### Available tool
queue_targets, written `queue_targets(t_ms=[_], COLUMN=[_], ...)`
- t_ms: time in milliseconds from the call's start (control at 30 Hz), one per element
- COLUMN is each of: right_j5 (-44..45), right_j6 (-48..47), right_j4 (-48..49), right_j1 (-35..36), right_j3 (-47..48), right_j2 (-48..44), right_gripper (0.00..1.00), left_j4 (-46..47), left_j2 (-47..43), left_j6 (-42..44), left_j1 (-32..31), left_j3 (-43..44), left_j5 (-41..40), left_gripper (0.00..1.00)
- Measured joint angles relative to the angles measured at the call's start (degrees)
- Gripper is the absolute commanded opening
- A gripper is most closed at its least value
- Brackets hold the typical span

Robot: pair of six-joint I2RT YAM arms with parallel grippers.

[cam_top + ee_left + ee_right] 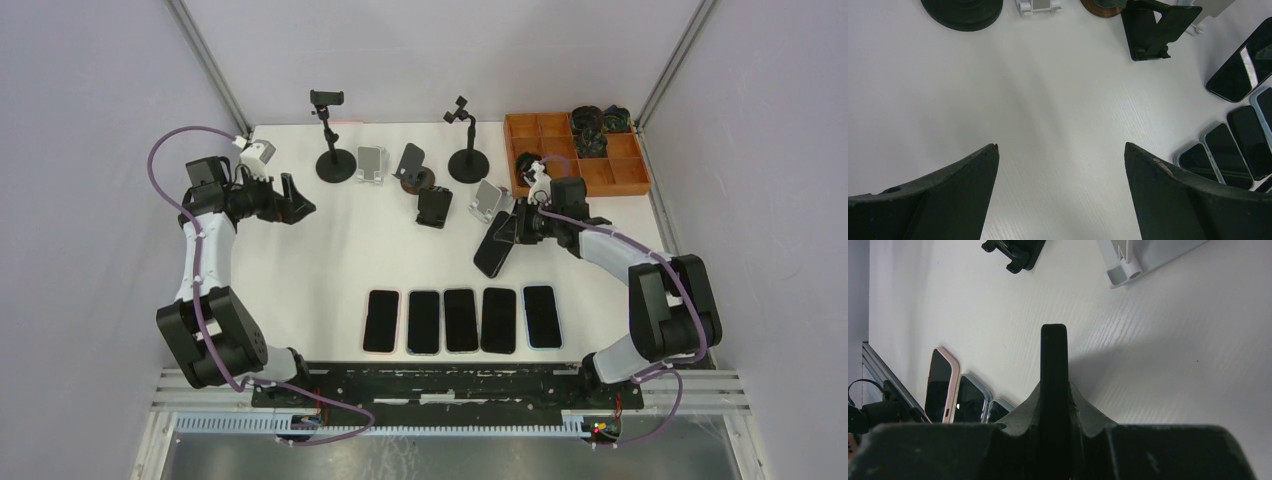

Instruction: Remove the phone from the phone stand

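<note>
Currently, the right tool is gripping the phone, its fingers closed on the upper end of the handset. The phone is sitting right of centre in the top view, just below and apart from the white phone stand. Its long axis is running diagonally, with the free end pointing toward the lower left of the frame. In the right wrist view the phone is showing edge-on between the fingers and is casting a shadow on the surface. The left tool is hanging with its fingers spread wide at the left of the frame, gripping nothing. The white surface is also carrying a row of five phones at lower centre and an orange tray at upper right. Pale walls are enclosing the cell.
</note>
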Motion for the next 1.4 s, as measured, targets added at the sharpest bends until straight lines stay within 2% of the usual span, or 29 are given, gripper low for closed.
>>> queue_targets(t_ms=[133, 267, 467, 600, 800, 900, 1100, 1200, 1400], right_j5=[1.05, 4.04, 6.99, 13.07, 27.04, 32.46, 41.42, 45.09, 51.08], right_j6=[-1.14, -4.42, -7.39, -9.38, -10.86, -11.08, -11.08, -10.51, -10.29], right_j4=[-5.31, -15.58, -25.49, -34.32, -46.14, -49.86, -55.49, -57.16, -59.19], right_j1=[0.04, -0.07, -0.15, 0.0, 2.56, 6.45, 16.22, 17.38, 17.46], right_j3=[3.69, 12.96, 15.32, 14.53, 14.43, 14.84, 14.34, 14.01, 14.32], right_j2=[-0.02, -0.59, -8.96, -15.23, -22.01, -20.72, -10.27, -6.99, -6.54], right_gripper=[0.0, 0.0, 0.0, 0.0, 0.0, 0.0, 0.0, 0.0, 0.0], left_j4=[-0.61, -1.79, -5.62, -6.86, -7.69, -7.78, -8.13, -8.15, -8.41], left_j2=[0.48, 1.6, 3.74, 4.07, 4.44, 4.5, 4.5, 4.5, 4.5], left_j6=[0.02, 0.04, 1.73, 2.84, 4.02, 4.68, 6.23, 6.43, 6.47], left_j1=[0.0, -0.02, -0.02, -0.02, -0.02, -0.02, -0.02, -0.02, -0.02], left_j3=[0.09, 0.09, 1.09, 1.57, 1.64, 1.64, 1.66, 1.66, 1.66], left_j5=[1.27, 1.68, 2.49, 2.86, 3.5, 3.58, 3.58, 3.56, 3.43], left_gripper=[1.0, 1.0, 1.0, 1.0, 1.0, 1.0, 1.0, 1.0, 1.0])
